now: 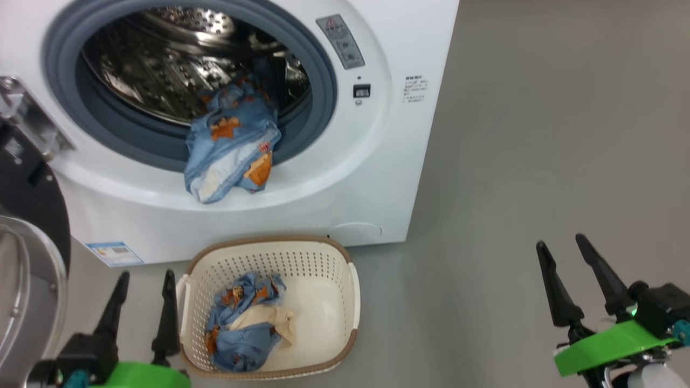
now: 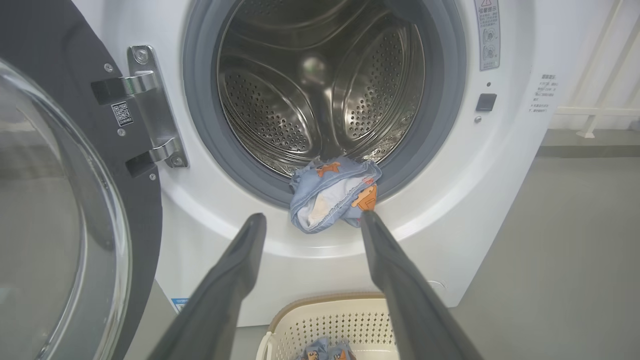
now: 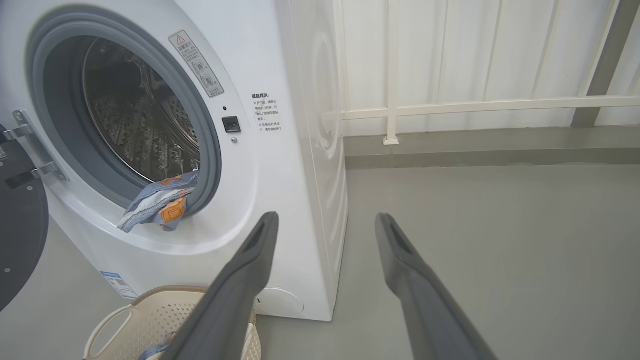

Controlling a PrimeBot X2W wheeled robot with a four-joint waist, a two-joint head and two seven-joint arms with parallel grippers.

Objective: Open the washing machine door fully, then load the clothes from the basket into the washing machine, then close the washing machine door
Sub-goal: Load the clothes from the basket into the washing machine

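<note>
You have a smooth grey floor [image 1: 512, 134] in front of you, with a white wall and a white rail [image 3: 475, 105] at its far side. The big white washing machine [image 1: 377, 178] sits on that floor. Its door [image 1: 32, 205] is swung wide open to your left, hanging on a shiny metal hinge [image 2: 150, 115]. You can look right into the steel drum [image 1: 161, 70] with its little holes. One bundle of clothes [image 1: 232, 151], blue with orange pictures, lies half in and half out. It hangs over the grey-blue seal [image 1: 108, 134] at the bottom of the hole and onto the white front. The basket [image 1: 269, 241] stands on the floor just in front of the machine, and the other bundle [image 1: 242, 323] lies inside it, toward its left side. Your left end effector [image 1: 146, 277] hangs just left of the basket, its two fingers spread apart with nothing between them. Your right end effector [image 1: 560, 245] hangs well off to the right over the floor, fingers spread too, holding nothing
</note>
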